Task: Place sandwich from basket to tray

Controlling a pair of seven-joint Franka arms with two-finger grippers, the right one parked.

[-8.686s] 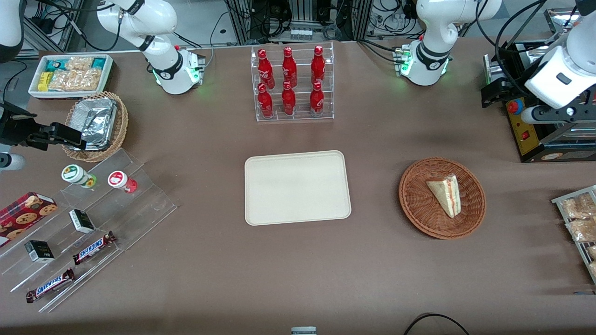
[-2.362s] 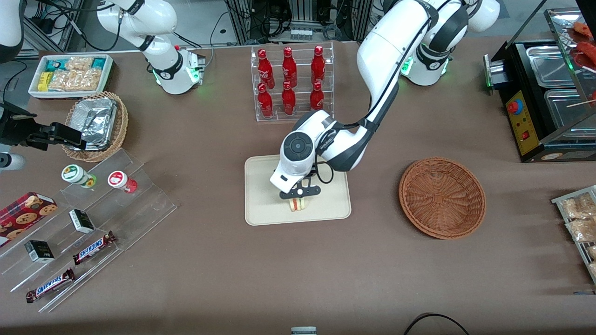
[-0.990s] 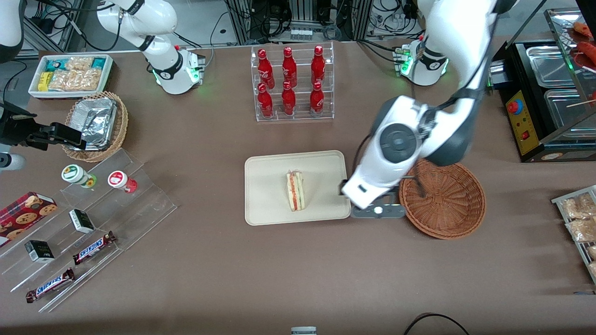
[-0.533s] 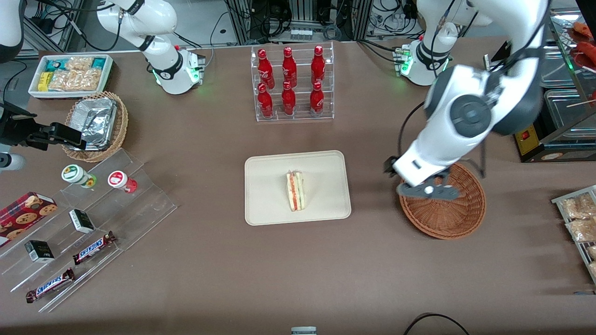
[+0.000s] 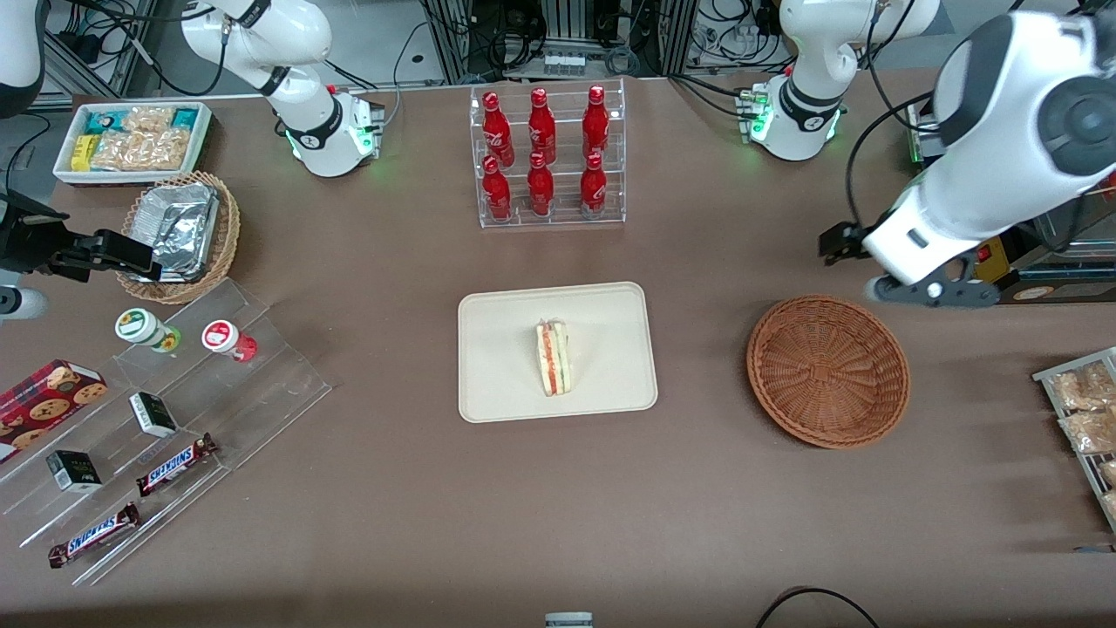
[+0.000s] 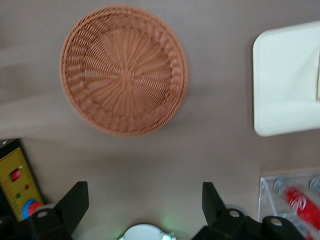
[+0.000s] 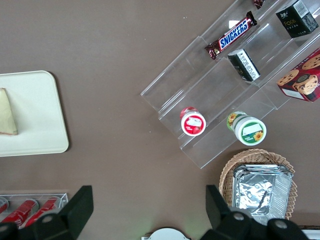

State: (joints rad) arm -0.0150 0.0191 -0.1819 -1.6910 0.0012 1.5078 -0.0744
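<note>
I see the gripper (image 6: 142,207) spread wide, holding nothing, high above the empty basket (image 5: 827,371); sandwich (image 5: 554,357) rests mid-frame on tray (image 5: 497,349).

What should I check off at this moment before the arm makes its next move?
1. Sandwich on the tray: ok, inside the rim.
2. Basket holds nothing: ok.
3. Gripper open and holding nothing: ok, fingers spread wide.
4. Gripper away from the basket: ok, raised above the table, farther from the front camera than the basket.
5. Sandwich steady: cannot tell; it stands on edge.
6. Wrap undamaged: cannot tell.
</note>
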